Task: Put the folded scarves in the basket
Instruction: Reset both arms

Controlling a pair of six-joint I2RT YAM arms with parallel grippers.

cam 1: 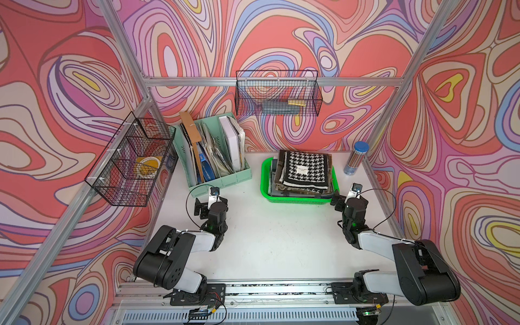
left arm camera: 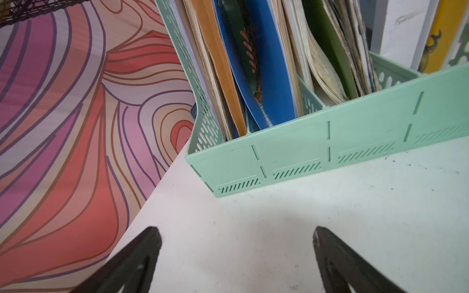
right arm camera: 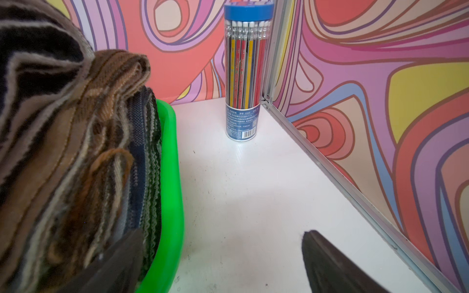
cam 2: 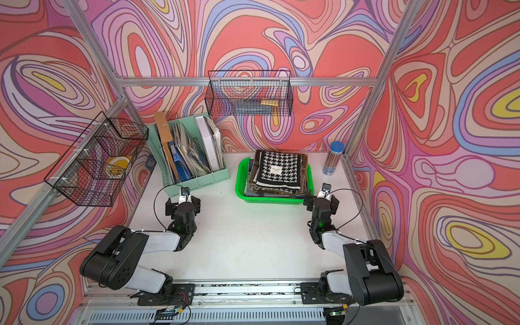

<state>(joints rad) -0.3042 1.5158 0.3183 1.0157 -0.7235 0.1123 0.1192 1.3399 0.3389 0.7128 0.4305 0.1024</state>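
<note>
Left gripper [left arm camera: 237, 236] and right gripper [right arm camera: 222, 236] agape, empty, above white table [cam 1: 267, 239], swirl-patterned walls [cam 1: 281, 42].

- Far left of the white counter [cam 1: 267, 239], a mint-green file organizer [cam 1: 225, 180] stands upright, crammed with folders and papers; blue, tan and white spines show.
- A black wire basket [cam 1: 277, 92] hangs on the back rail, with dark and gold items inside that are too small to identify.
- A second wire basket [cam 1: 126, 168] on the left rail holds a yellow roll [cam 1: 147, 166].
- In the far right corner, a clear pencil tube [right arm camera: 242, 76] with a blue lid stands upright.
</note>
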